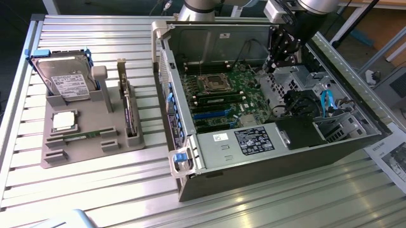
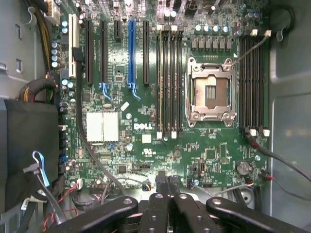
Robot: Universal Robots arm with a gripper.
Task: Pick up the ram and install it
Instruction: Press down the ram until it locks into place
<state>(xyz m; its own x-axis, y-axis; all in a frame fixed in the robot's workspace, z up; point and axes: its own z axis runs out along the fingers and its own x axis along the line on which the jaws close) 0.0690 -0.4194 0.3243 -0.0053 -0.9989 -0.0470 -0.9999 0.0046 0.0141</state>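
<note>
The ram (image 1: 81, 136) is a thin green stick lying flat in a slot of the grey tray (image 1: 95, 154), at the exterior view's left, outside the computer. My gripper (image 1: 274, 64) hangs inside the open computer case (image 1: 254, 142), far from the ram. In the wrist view my gripper (image 2: 168, 183) is shut, its black fingertips (image 2: 161, 183) pressed together with nothing between them. It hovers above the green motherboard (image 2: 146, 145). Black memory slots (image 2: 170, 82) run beside the empty processor socket (image 2: 211, 92).
The tray also carries a hard drive (image 1: 66, 80), a square silver processor (image 1: 63, 121) and a dark expansion card (image 1: 129, 114) standing on edge. Cables (image 2: 87, 145) cross the board, and a black box with blue cables (image 1: 326, 102) sits in the case.
</note>
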